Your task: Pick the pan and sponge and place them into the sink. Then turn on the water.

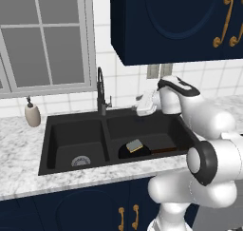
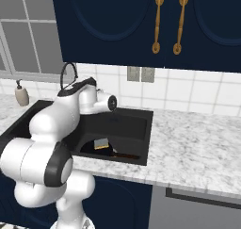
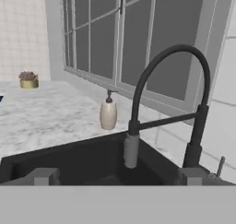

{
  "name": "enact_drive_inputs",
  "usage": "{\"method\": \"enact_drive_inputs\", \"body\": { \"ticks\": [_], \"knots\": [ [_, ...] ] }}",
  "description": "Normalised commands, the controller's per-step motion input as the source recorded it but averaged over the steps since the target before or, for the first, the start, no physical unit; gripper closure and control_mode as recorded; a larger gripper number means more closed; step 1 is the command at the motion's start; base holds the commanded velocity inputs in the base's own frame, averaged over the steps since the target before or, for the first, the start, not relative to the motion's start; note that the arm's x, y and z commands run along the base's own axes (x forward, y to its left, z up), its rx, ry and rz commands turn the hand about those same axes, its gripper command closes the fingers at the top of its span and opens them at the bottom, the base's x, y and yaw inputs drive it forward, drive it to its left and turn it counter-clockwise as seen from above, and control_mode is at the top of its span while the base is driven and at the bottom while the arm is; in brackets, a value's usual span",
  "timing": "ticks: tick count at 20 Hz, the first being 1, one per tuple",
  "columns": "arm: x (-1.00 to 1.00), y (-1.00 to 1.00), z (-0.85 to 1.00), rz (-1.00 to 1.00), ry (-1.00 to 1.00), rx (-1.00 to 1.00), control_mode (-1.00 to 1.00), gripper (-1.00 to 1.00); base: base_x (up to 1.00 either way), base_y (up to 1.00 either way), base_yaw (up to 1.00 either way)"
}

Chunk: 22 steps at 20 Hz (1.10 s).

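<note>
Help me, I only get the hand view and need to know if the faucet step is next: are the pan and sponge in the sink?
Observer: Yes. The pan lies in the right basin of the sink.
Operator: And the sponge?
Observer: The sponge rests on the pan.
Operator: Where does my gripper sit, seen from outside?
Observer: The gripper, open, hangs over the back of the right basin, just right of the faucet.
</note>
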Motion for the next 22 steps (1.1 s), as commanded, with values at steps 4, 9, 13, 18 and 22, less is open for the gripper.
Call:
{"method": "enact_drive_inputs", "body": {
  "ticks": [4, 9, 13, 18, 22],
  "knots": [
    [0.00, 0.00, -0.09, 0.11, -0.25, 0.00, -1.00, -1.00, 0.00, 0.00, 0.00],
    [-0.06, 0.12, 0.01, 0.00, -0.04, 0.00, -1.00, -1.00, 0.00, 0.00, 0.00],
    [-0.09, 0.17, 0.16, -0.01, 0.04, 0.00, -1.00, -1.00, 0.00, 0.00, 0.00],
    [-0.03, 0.11, 0.10, -0.02, 0.01, 0.00, -1.00, -1.00, 0.00, 0.00, 0.00],
    [0.05, 0.08, 0.00, -0.03, 0.00, 0.00, -1.00, -1.00, 0.00, 0.00, 0.00]
  ]
}}
